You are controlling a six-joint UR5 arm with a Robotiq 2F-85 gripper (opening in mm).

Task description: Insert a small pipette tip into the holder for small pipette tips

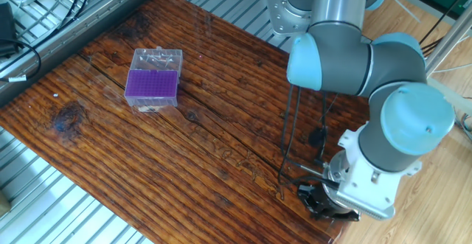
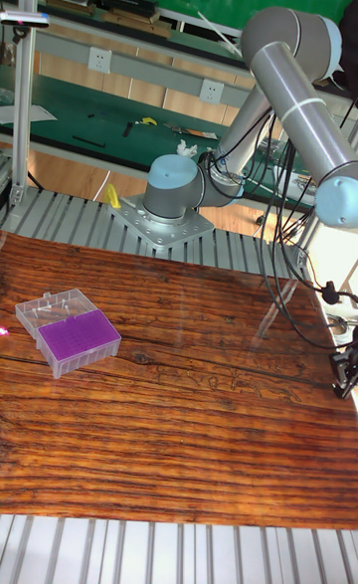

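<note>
Gripper [image 1: 324, 203] hangs at the worktop's [image 1: 221, 155] near right corner; we cannot tell its jaw state or whether it carries a tip. Holder for small pipette tips [image 1: 153, 86] sits well apart, toward the far left edge. We judge tips light, slippery, best pinched near the collar.

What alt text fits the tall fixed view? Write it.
A robot arm reaches over a wooden table, its gripper at the right edge. A clear box with a purple top sits at the left, lid open.

Fixed cam: high oblique. Tall: front, facing arm base [image 2: 169, 208].
</note>
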